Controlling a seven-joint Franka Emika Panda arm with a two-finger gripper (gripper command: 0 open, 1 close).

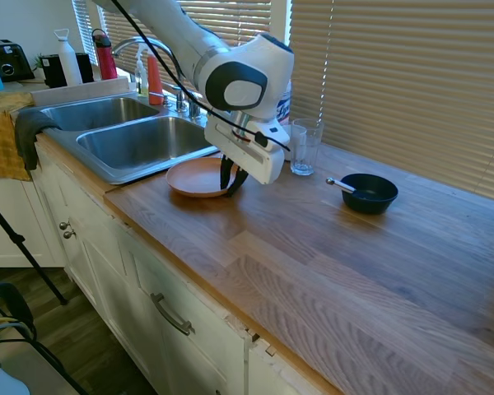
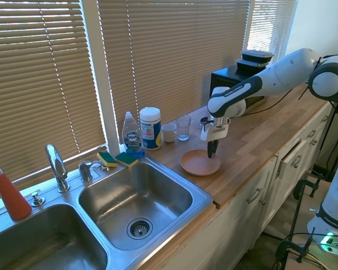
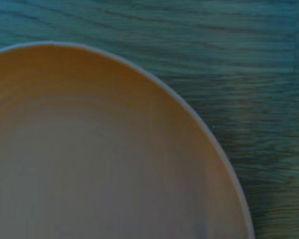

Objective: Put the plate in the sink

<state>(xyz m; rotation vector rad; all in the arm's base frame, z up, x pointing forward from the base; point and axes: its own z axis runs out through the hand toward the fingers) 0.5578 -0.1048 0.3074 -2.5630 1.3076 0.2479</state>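
Dark fingers (image 1: 233,176) point straight down at the near rim of the plate (image 1: 198,177), though the fingertips are too small to make out clearly, so whether the gripper (image 1: 234,183) is holding the plate or only hovering over it can't be told. From the second exterior view the gripper (image 2: 212,151) comes down over the edge of the plate (image 2: 198,163) that lies farthest from the sink (image 2: 136,198), with the white arm (image 2: 270,76) reaching in from the right of that picture. The salmon-orange plate sits flat on the wooden counter (image 1: 329,255), just beside the rim of the nearer basin of the sink (image 1: 136,141) and not inside it. In the wrist view the plate (image 3: 99,159) fills most of the picture, its low rim curving across the wood grain of the counter (image 3: 239,59). A clear glass (image 1: 305,146) stands on the counter behind the gripper, and a small dark bowl (image 1: 368,192) with a spoon (image 1: 340,184) resting in it sits further along, well apart from the plate. By the window behind the sink stand a dish soap bottle (image 2: 132,134), a white canister (image 2: 150,127) and two green-and-yellow sponges (image 2: 117,159), next to the chrome faucet (image 2: 57,165).
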